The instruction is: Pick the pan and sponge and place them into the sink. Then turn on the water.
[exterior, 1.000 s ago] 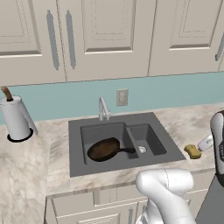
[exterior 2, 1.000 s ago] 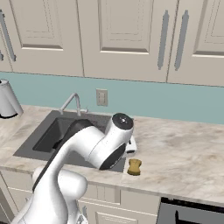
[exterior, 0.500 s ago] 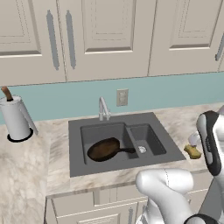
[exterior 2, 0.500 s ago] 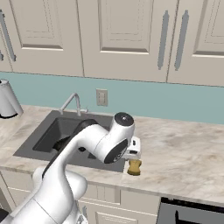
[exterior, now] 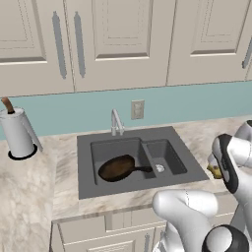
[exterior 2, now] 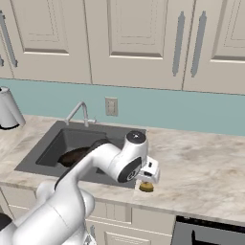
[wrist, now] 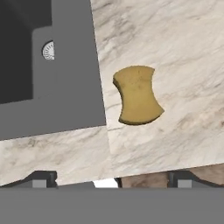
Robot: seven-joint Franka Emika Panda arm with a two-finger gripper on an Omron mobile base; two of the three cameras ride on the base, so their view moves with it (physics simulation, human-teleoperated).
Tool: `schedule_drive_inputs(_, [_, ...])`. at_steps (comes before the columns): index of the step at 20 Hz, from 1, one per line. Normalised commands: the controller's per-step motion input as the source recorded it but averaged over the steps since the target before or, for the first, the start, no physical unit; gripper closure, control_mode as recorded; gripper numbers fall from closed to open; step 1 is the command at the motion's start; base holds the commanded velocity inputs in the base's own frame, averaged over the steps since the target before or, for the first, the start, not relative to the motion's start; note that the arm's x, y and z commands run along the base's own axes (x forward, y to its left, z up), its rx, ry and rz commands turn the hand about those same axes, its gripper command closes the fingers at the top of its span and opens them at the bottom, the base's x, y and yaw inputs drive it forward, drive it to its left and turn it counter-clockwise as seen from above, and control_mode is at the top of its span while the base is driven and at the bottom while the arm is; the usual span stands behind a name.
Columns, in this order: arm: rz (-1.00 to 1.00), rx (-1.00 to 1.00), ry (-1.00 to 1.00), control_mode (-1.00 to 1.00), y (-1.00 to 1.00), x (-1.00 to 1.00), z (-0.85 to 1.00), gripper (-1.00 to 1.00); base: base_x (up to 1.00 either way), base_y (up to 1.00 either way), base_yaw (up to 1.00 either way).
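Pan (exterior: pixel 117 168) lies in the large basin of the sink (exterior: pixel 88 189) | sponge (wrist: pixel 138 95) rests on the marble table (wrist: pixel 183 52) just right of the sink | jaws (exterior 2: pixel 147 180) hover above the sponge, holding nothing; their opening cannot be told.

Both base views look down on the sink (exterior: pixel 88 192) from either side; the hand view hangs close above its rim.

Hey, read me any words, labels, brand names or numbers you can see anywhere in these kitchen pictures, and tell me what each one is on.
None: no readable text in any view.
The sponge, pan, sink, cabinet doors, wall outlet and white canister all have plain, unmarked surfaces.
The robot arm carries no lettering either.
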Motion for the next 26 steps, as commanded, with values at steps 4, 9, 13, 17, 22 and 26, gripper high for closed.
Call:
schedule_drive_inputs(4, [-0.1,0.0,0.0,-1.0,-0.29,0.0,-0.28,-1.0,0.0,0.0,0.0])
schedule_drive_inputs(9, [-0.02,0.0,0.0,-1.0,-0.17,0.11,-0.15,-1.0,0.0,0.0,0.0])
schedule_drive_inputs(13, [0.0,0.0,0.0,-1.0,-0.08,0.15,-0.05,-1.0,0.0,0.0,0.0])
schedule_drive_inputs(17, [0.0,0.0,0.0,-1.0,-0.01,0.2,-0.07,-1.0,0.0,0.0,0.0])
schedule_drive_inputs(22, [0.0,0.0,0.01,-1.0,0.0,0.18,-0.18,-1.0,0.0,0.0,0.0])
schedule_drive_inputs(26, [0.0,0.0,0.03,-1.0,0.0,0.14,-0.27,-1.0,0.0,0.0,0.0])
